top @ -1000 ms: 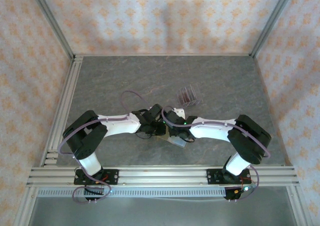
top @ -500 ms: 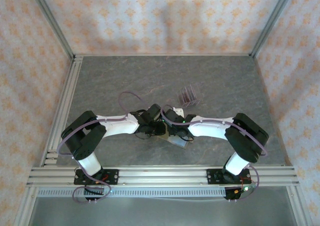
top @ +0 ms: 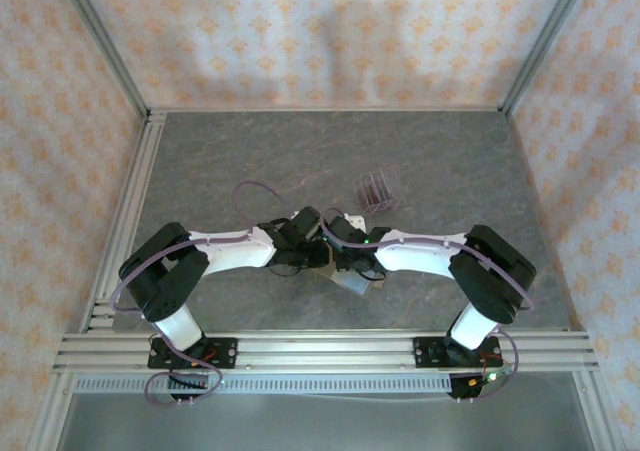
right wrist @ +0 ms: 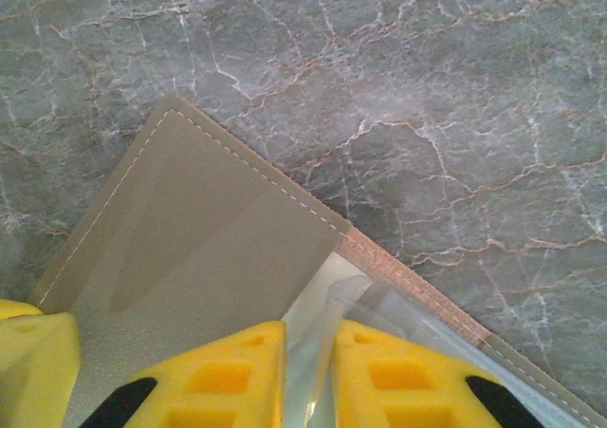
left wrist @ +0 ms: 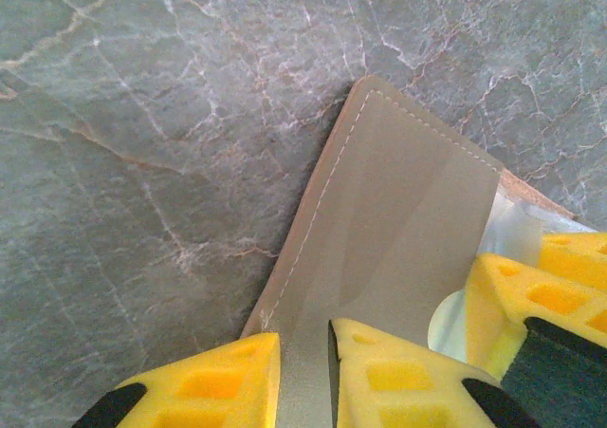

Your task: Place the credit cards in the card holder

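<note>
A: Fig. key pls, grippers first

B: (a) left gripper [left wrist: 303, 341]: jaws narrow, closed on the tan flap edge of the card holder [left wrist: 408, 210]. (b) right gripper [right wrist: 308, 333]: jaws narrow, astride the card holder's clear inner pocket. Pinching or just straddling, can't tell

A: Handling?

B: Card holder prob. light, soft, floppy at the fold. Grip by the stitched edge, as in (a), w/ the pocket mouth spread. (c) credit cards [top: 374, 186]: maroon, upright in a clear stand [top: 386, 201], beyond the card holder and well apart from it. Prob. thin, stiff, slick, so take by the top edge, not the faces

A: Surroundings?

B: (d) table [top: 230, 151]: grey marbled, flat, hard, under and all round the card holder. Patterned walls [top: 300, 31] beyond it on three sides, alu. rail [top: 320, 346] on its near side
</note>
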Tool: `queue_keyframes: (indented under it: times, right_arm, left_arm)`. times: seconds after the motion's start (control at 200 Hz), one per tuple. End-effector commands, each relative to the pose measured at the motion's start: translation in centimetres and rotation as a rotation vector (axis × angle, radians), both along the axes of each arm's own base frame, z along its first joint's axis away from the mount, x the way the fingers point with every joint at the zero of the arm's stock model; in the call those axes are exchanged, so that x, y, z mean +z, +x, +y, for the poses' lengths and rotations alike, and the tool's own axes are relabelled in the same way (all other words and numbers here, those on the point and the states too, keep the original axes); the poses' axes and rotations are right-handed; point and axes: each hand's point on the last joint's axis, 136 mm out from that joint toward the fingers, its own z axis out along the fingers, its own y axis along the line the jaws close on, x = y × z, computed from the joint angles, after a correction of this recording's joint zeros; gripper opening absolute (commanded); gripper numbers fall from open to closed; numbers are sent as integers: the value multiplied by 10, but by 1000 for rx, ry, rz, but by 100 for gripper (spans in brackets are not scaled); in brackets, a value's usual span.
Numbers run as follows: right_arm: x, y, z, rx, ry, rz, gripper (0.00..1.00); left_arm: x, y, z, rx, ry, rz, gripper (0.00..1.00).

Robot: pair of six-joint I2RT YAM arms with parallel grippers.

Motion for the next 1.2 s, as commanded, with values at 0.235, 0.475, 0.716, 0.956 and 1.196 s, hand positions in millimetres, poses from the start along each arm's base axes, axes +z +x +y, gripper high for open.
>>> queue_keyframes:
  times: [0.235,0.475,0.716,0.956,1.196]
  right_arm:
    - [35,40,35,-18,142,-120,19]
    - [34,35,33,-7,151,-113,19]
    - [42,30,35,23,184,-109,21]
    - [51,28,37,26,226,-108,23]
    - [55,30,38,7,298,-96,32]
  left_arm:
    - [12,-31,-3,-89,61,-12,22]
    - [29,-22,15,-52,75,-31,22]
    - [14,-21,14,-51,79,5,22]
    - [-9,-27,23,-25,111,45,21]
    - [-17,-31,25,-17,102,57,22]
